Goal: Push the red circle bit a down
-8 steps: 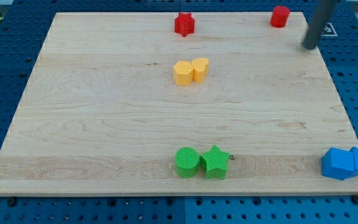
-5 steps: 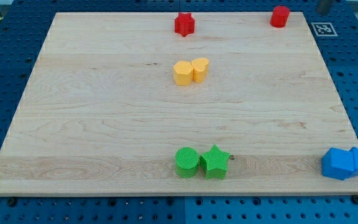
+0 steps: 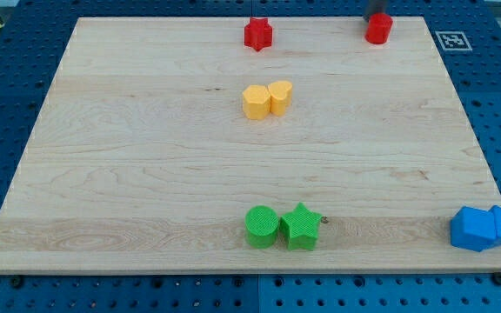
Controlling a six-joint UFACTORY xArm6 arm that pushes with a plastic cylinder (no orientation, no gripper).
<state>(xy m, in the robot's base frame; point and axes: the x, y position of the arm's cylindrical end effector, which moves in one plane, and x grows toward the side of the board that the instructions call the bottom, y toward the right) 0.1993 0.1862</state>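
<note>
The red circle (image 3: 377, 30) stands at the view's top right, near the top edge of the wooden board (image 3: 146, 174). My tip (image 3: 377, 15) is a dark rod end coming in from the view's top edge. It sits right behind the red circle, touching or nearly touching its top side. Most of the rod is out of frame. A red star (image 3: 257, 34) stands at the top centre, to the left of the circle.
A yellow hexagon (image 3: 256, 102) and a yellow heart (image 3: 280, 96) touch each other in the upper middle. A green circle (image 3: 262, 226) and a green star (image 3: 301, 226) sit side by side near the bottom edge. Two blue blocks (image 3: 484, 228) sit at the bottom right corner.
My tip left the right side, went out past the top edge, and now stands behind the red circle. The red circle has shifted left and slightly down.
</note>
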